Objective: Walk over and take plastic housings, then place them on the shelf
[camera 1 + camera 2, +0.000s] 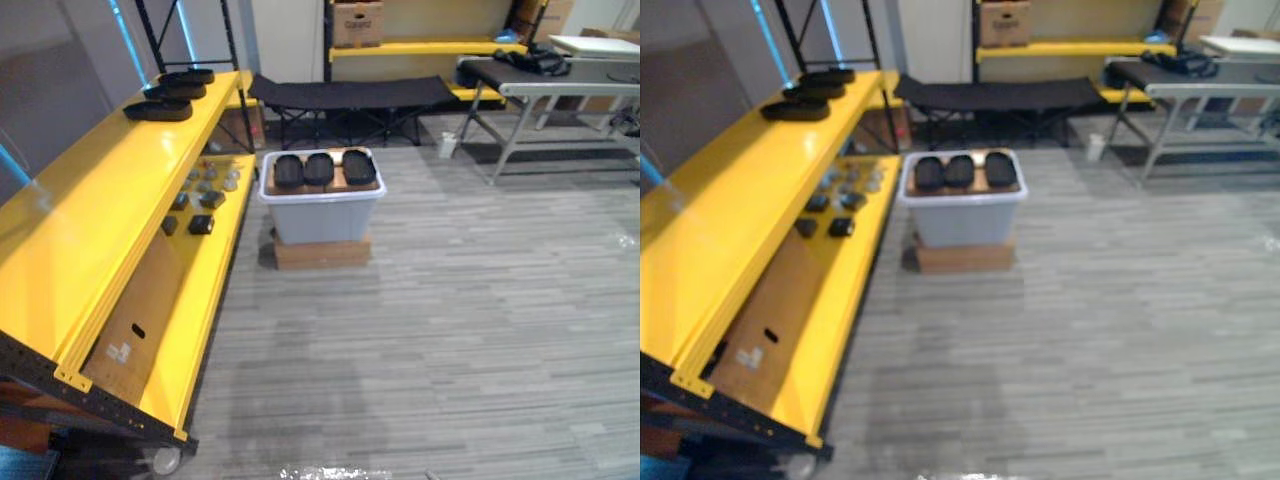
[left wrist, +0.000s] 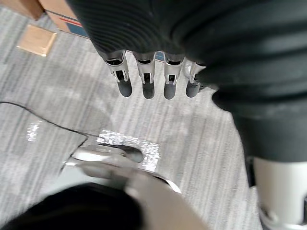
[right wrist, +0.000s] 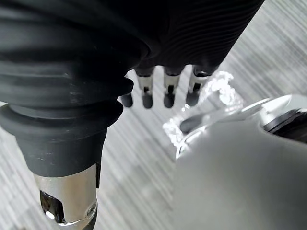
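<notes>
Housings (image 1: pixel 318 169) blk, oval, 3 in row atop grey bin (image 1: pixel 322 215); left hand (image 2: pixel 146 84), right hand (image 3: pixel 169 90) fingers loose, empty.

Grey bin (image 1: pixel 322 218) sits on a cardboard slab (image 1: pixel 322 252). Black folding cot (image 1: pixel 350 95) is just behind the bin. Metal table (image 1: pixel 560 85) stands further back & right of the bin, w/ white cup (image 1: pixel 447 146) between.

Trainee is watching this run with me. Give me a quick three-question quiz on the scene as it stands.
1. True or false: the left hand holds a plastic housing.
2. How many black housings lie on top of the grey bin? A two, B three, C five.
3. Fill in: the three housings at the far end lie on the yellow shelf's ___ level.
Key: 1 false; 2 B; 3 top.
</notes>
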You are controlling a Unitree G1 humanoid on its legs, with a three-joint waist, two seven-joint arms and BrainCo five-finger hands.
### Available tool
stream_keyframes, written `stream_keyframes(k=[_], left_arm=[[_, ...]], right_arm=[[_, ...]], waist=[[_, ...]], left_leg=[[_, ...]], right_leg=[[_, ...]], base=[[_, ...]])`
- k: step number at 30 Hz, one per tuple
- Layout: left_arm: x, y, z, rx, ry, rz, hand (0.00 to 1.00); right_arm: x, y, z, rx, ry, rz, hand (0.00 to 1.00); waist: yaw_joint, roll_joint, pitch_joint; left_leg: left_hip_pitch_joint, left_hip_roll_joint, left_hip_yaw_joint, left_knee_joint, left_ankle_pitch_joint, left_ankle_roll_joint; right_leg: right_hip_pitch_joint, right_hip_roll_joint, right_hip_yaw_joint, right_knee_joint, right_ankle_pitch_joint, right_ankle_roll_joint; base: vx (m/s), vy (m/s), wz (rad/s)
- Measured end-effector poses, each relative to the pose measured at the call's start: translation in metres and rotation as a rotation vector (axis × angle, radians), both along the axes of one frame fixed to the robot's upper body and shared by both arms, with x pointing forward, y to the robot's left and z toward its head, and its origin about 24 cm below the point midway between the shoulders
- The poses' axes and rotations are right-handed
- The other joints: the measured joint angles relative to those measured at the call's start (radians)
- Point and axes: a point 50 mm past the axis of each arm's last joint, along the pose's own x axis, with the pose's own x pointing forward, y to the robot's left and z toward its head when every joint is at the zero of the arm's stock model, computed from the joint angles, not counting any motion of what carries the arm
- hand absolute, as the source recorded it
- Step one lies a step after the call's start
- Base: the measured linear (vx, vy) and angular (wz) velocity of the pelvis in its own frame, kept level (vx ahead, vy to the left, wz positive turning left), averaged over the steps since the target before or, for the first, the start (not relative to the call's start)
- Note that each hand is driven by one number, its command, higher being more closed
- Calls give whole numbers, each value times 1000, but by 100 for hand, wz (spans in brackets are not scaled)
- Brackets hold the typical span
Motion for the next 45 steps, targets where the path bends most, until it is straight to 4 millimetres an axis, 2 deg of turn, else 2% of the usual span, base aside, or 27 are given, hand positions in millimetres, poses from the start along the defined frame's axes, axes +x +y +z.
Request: stream_keyframes(k=[4, 7, 11, 15, 22, 26, 34, 45], left_arm=[[11, 2, 1, 29, -19, -5, 0], [21, 3, 3, 43, -41, -33, 0], [22, 1, 3, 43, -41, -25, 0], [21, 2, 3, 64, -32, -24, 0], [19, 2, 2, 69, -23, -33, 0], [16, 2, 2, 67, -14, -37, 0], [17, 2, 2, 76, -12, -63, 0], [17, 3, 2, 78, -12, -63, 0]], right_arm=[[14, 5, 1, -12, -50, 24, 0], [30, 14, 2, -10, -92, 24, 0], [46, 16, 5, -26, -155, 30, 0], [53, 15, 9, -43, -232, 32, 0], [55, 23, 9, 83, -298, 43, 0], [47, 25, 7, 110, -277, 64, 0], [46, 24, 7, 69, -265, 62, 0], [49, 21, 8, 15, -279, 76, 0]], waist=[[-3, -7, 14], [-4, -24, 35], [-3, -16, 47], [-3, -11, 50], [-4, -9, 51], [-5, -9, 51], [-7, -20, 47], [-9, -21, 48]], left_leg=[[33, -9, 3, -38, 7, -3], [43, -9, 5, -39, 7, -4], [49, -12, 27, -39, 6, -6], [48, -12, 27, -39, 6, -6], [48, -18, 35, -47, 10, 0], [47, -23, 30, -48, 13, 5], [46, -33, 25, -49, 14, 7], [49, -34, 29, -49, 14, 7]], right_leg=[[21, -4, -17, -17, 6, 15], [28, -4, -20, -22, 13, 29], [29, -7, -20, -22, 18, 37], [28, -7, -20, -22, 18, 37], [27, -10, -21, -22, 10, 24], [28, -14, -33, -26, 9, 22], [39, -22, -47, -44, 16, 27], [45, -22, -48, -47, 17, 27]], base=[[109, 19, 1], [82, -2, 3], [30, 14, -9], [0, 0, 0], [-58, -6, -4], [-31, 12, 4], [37, 15, 5], [3, 1, 0]])
